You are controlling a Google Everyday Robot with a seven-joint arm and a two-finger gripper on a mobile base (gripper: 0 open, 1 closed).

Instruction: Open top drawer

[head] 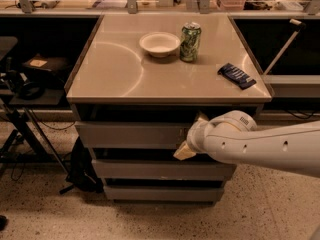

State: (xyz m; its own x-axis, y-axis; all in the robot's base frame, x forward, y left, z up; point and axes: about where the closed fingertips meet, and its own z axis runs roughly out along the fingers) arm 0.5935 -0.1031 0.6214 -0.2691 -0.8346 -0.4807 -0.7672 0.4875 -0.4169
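Desk: tan, glossy-topped desk (110, 79) on a grey three-drawer base; speckled floor beneath
Arm: white, rounded robot arm (270, 149) reaching in from the right, crossing the right side of the base
Task item: top drawer (130, 135), the widest grey handleless front, directly under the desk top; dark gap above it; judged shut or barely started
End effector: tan-and-white end effector (192, 135) at the right end of that front, against it; still mostly open and closing, though the wrist covers the contact
On the desk: shallow white bowl (159, 44); upright green drinks can (190, 42) just beside it; flat dark-blue packet (236, 75) near the right edge
Risk 1: no handle; the hold may slip off the front on the pull, leaving the drawer unopened
Risk 2: pulling at the right end, off centre, could skew the drawer and jam it
Risk 3: a jerk could shake the desk; the can is likeliest to tip
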